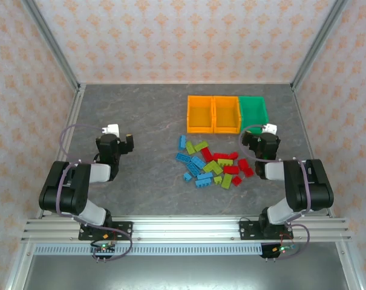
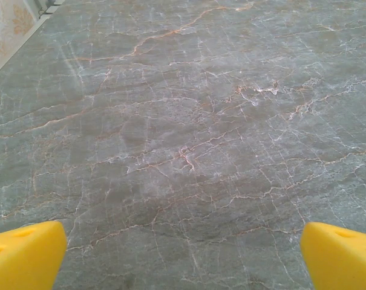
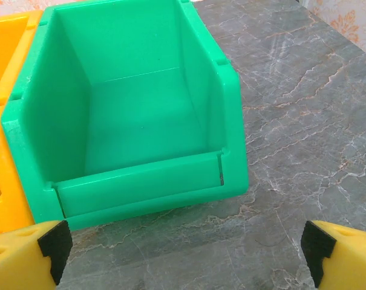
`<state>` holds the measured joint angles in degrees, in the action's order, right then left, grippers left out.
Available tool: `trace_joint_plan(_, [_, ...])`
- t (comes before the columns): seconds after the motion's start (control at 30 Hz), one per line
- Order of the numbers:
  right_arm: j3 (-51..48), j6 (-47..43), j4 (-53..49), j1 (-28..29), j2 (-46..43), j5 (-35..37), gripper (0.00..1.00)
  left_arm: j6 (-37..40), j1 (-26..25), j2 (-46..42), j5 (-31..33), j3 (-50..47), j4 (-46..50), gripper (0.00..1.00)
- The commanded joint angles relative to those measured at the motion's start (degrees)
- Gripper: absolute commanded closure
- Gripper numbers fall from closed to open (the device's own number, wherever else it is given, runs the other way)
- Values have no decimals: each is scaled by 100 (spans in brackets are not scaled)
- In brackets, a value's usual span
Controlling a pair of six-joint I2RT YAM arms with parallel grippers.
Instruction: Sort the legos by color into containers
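Yellow-fingered left gripper (image 2: 183, 244) and right gripper (image 3: 184, 246) gape wide, empty, seemingly ready to start; legos (image 1: 225, 156) lie heaped near three bare containers (image 1: 213, 115).

Bright, even light; shadows faint; soft sheen on table (image 2: 164, 181); pics sharp.

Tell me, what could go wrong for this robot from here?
1. The legos lie crowded together with the colours mixed and touching, so pinching one may drag or scatter a neighbour.
2. The right tool hangs open close before the green bin, and a careless move might shove it.
3. The outer orange bin and middle orange bin stand side by side and look alike, so a brick could drop in the wrong one.
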<state>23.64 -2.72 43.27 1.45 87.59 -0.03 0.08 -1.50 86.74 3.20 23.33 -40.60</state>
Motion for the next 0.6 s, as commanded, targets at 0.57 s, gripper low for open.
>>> trace_joint_plan(0.57, [76,-63,1,-22,-77,-38,1,81,-44,-87,-11,119,-194,0])
